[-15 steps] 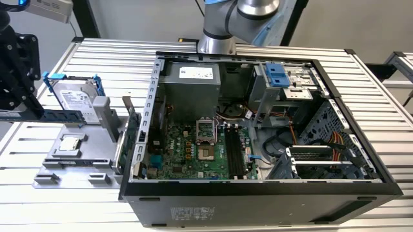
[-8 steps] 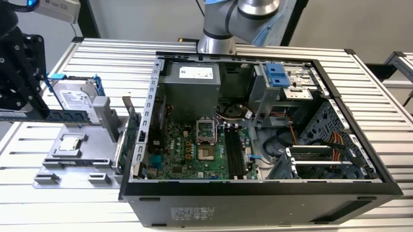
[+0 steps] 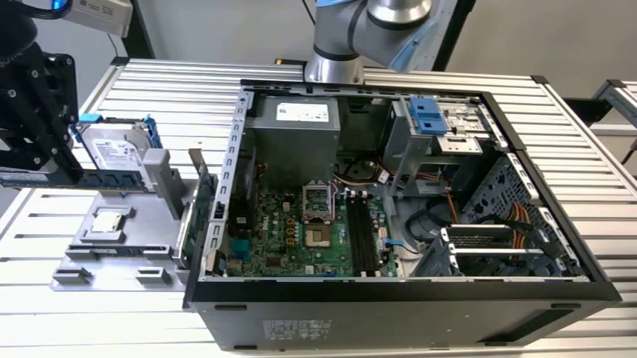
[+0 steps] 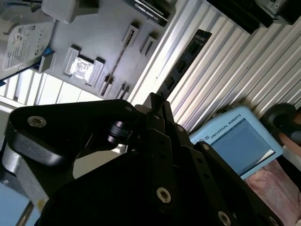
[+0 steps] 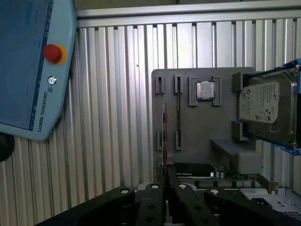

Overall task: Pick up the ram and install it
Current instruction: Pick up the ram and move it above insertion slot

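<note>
My end effector (image 5: 165,189) is clenched near the middle of the ram (image 4: 185,62), which juts out on both sides of it above the desk (image 5: 117,94); likely light, stiff, fragile, so grip flat faces, not contacts.

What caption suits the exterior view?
Gripper holds the ram by the gray parts tray, on the exterior view's left of the open computer case.

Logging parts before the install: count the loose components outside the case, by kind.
ram, held in the pincer: 1
ram, in the tray's holders: 1
hard drive: 1
processor chip: 1
expansion card: 1
Total: 5
</note>
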Available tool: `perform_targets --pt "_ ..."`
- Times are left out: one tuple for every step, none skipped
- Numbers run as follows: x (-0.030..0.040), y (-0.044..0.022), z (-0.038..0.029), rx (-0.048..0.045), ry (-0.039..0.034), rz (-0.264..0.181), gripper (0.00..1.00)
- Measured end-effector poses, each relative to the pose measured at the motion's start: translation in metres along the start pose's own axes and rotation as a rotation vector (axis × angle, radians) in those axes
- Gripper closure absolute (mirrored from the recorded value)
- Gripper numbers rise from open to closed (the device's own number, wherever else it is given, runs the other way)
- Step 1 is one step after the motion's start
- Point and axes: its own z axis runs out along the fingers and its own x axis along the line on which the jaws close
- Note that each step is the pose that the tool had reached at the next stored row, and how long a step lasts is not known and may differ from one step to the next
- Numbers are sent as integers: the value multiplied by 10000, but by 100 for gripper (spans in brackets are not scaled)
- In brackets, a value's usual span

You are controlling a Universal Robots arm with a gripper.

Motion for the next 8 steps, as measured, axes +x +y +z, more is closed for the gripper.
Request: perform_targets --pt "0 -7 0 0 2 0 100" --pt "-1 -14 0 0 4 1 100" --pt "-1 -21 0 0 5 1 100" --pt "-1 -28 0 -1 7 1 100" --pt "-2 -36 0 0 8 0 100" --pt "-2 -43 0 0 9 0 100" --pt "-2 -50 0 0 10 0 100" --pt "-3 -57 0 0 12 0 100"
